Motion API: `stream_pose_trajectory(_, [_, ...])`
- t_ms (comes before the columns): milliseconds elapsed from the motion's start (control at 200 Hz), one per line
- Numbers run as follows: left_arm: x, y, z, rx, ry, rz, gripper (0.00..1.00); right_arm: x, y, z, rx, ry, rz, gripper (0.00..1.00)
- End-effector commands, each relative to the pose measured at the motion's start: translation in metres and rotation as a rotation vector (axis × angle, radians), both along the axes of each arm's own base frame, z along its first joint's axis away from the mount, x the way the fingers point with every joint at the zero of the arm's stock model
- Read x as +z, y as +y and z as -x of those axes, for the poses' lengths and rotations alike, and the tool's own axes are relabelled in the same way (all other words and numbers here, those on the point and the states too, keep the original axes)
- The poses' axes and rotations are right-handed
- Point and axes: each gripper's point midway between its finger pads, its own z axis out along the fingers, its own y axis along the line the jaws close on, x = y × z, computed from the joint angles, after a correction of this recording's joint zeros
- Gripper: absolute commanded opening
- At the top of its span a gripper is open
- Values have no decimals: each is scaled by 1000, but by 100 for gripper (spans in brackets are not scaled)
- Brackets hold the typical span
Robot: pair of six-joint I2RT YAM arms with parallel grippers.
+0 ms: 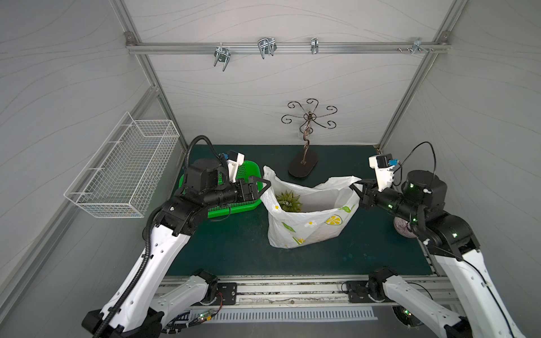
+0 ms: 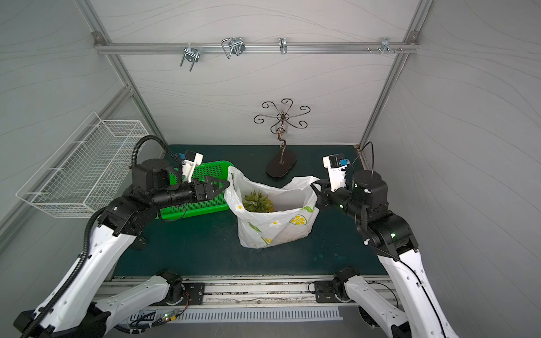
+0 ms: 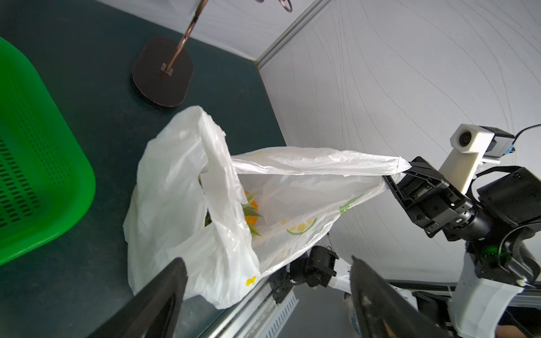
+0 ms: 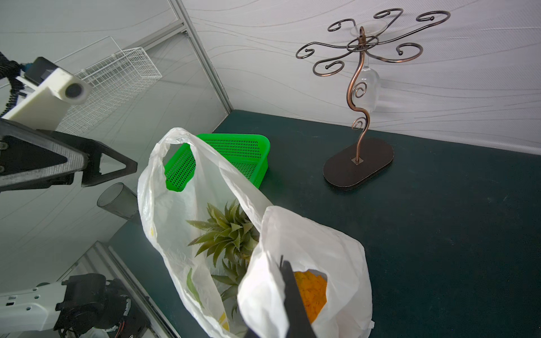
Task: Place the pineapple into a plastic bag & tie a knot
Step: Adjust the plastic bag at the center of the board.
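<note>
Two loops (image 1: 270,175) of the plastic bag (image 1: 307,225) to knot: pineapple (image 1: 288,200) is in, right gripper (image 1: 355,185) pinches one, left gripper (image 3: 265,264) hangs released, so you grab the other.

Crinkled translucent plastic bag (image 1: 307,231); glossy perforated plastic basket (image 1: 248,169).

I am finding no word, number, brand or sign that can be read anywhere in here. The plastic bag (image 1: 304,234) is showing only pictures on its side: a lemon slice (image 1: 333,219), small daisies (image 1: 309,224) and green leaves (image 1: 288,226). No lettering is showing among them.
</note>
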Motion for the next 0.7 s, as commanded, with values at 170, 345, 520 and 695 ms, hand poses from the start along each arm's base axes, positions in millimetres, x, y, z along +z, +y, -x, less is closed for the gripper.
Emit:
stream_pose_trajectory(170, [13, -14, -17, -168, -308, -15, 91, 13, 1, 19, 67, -76, -2, 0])
stream_pose_trajectory(345, [2, -26, -33, -234, -247, -53, 72, 12, 5, 19, 89, -66, -2, 0])
stream_pose_trajectory(520, [-20, -23, -42, -230, -144, -140, 25, 11, 3, 19, 85, -75, 9, 0])
stream_pose_trajectory(695, [26, -23, -39, -199, -338, -53, 0, 5, 0, 16, 68, -67, 41, 0])
